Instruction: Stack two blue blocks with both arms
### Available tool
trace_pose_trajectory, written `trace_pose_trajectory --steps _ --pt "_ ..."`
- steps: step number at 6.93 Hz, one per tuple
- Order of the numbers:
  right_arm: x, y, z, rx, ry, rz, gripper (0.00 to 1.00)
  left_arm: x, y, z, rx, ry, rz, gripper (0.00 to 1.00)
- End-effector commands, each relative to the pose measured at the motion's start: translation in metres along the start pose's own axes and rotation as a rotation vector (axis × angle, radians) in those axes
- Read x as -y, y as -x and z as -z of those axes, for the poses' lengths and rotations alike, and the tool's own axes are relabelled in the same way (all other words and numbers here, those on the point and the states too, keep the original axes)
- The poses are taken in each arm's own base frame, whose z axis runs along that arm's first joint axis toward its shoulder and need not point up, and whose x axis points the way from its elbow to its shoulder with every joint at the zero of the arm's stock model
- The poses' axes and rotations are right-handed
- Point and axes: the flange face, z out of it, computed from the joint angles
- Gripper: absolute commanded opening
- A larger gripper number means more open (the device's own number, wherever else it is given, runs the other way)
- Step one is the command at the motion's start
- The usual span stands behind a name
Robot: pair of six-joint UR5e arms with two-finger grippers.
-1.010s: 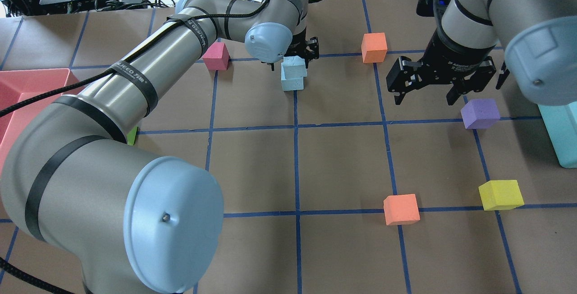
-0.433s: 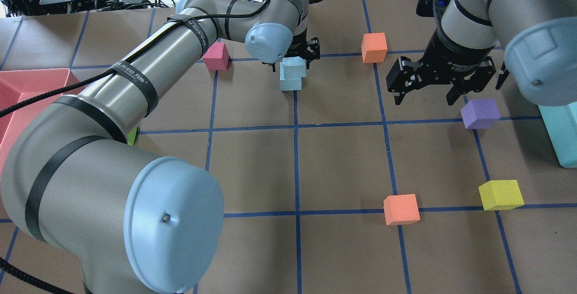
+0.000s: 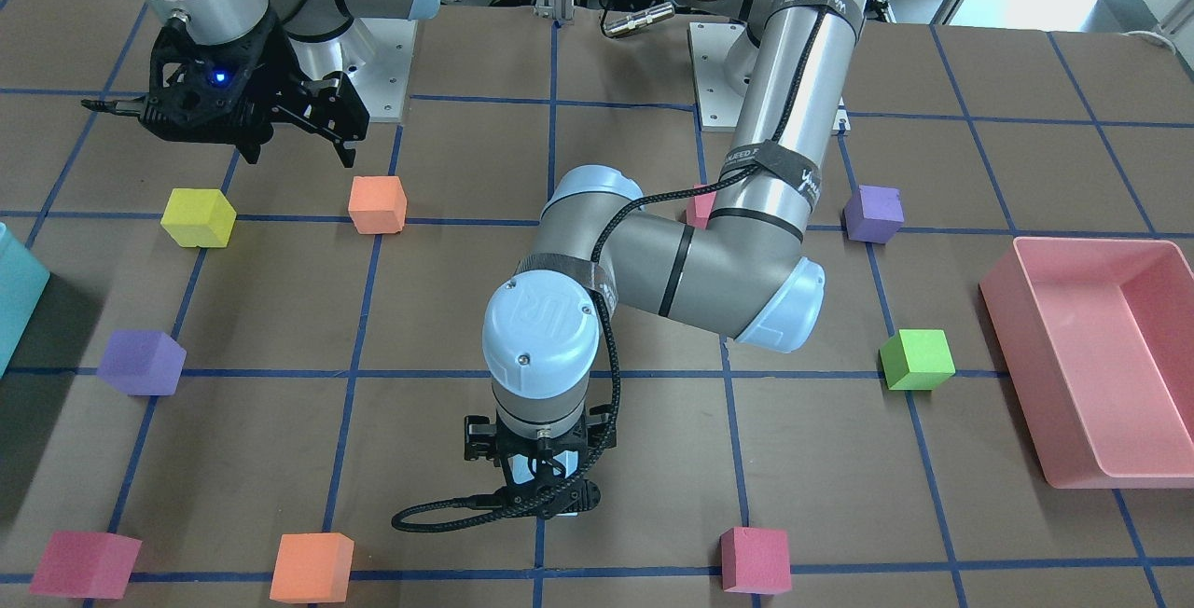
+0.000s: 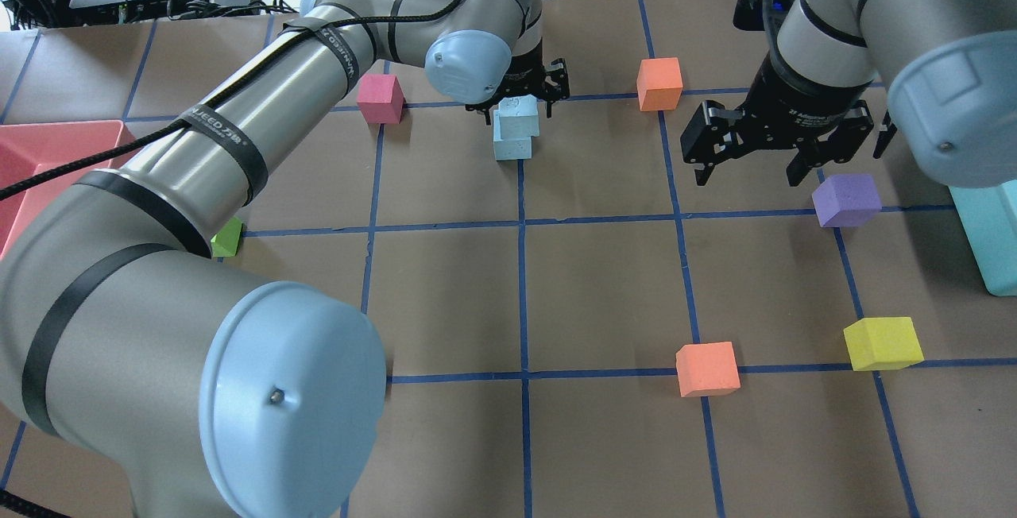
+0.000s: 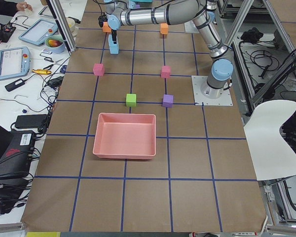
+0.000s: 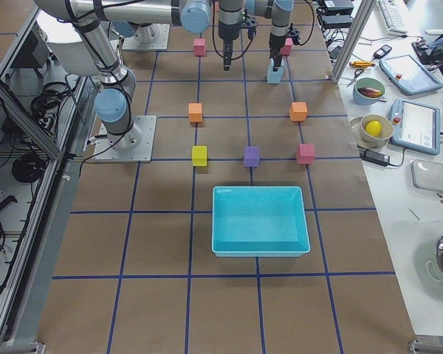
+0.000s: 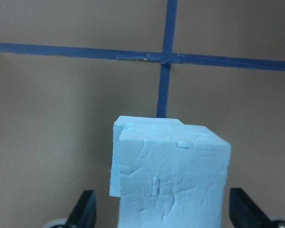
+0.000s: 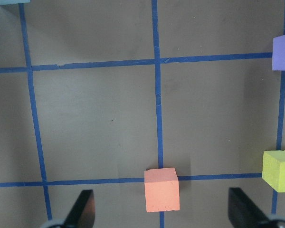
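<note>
The two blue blocks stand stacked on the table: the upper blue block [image 4: 517, 114] sits slightly askew on the lower one [image 4: 513, 147]. My left gripper [image 4: 516, 105] hovers just over the stack, open. In the left wrist view the upper block [image 7: 171, 180] sits between the spread fingers [image 7: 83, 211] with gaps on both sides. In the front-facing view the left gripper [image 3: 541, 496] hides the stack. My right gripper [image 4: 747, 176] is open and empty above the table, right of the stack.
A pink cube [image 4: 380, 98] and an orange cube [image 4: 659, 83] flank the stack. A purple cube [image 4: 846, 200], a yellow cube [image 4: 882, 343] and a second orange cube [image 4: 707, 369] lie on the right. Teal bin [image 4: 989, 240] far right, pink bin [image 4: 32, 160] far left.
My left gripper still hovers open just over the upper blue block, which stays on the lower one. The right arm has not moved.
</note>
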Motion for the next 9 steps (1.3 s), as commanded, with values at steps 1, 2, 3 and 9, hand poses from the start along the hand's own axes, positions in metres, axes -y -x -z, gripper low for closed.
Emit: trace_pose_trajectory --steps 1,2,3,9 --pt "0.000 0.000 -0.001 0.000 0.001 0.000 1.00 0.009 0.030 0.041 -0.105 0.048 0.056 1.00" --pt "0.000 -0.001 -0.001 -0.002 0.001 -0.001 1.00 0.005 0.039 0.069 -0.110 0.029 0.061 1.00" --pt "0.000 -0.001 -0.001 -0.006 0.001 0.000 1.00 -0.001 0.053 0.093 -0.101 0.046 0.067 1.00" --pt "0.001 -0.001 0.001 -0.007 -0.006 0.001 1.00 -0.129 0.196 0.216 0.106 0.048 -0.168 1.00"
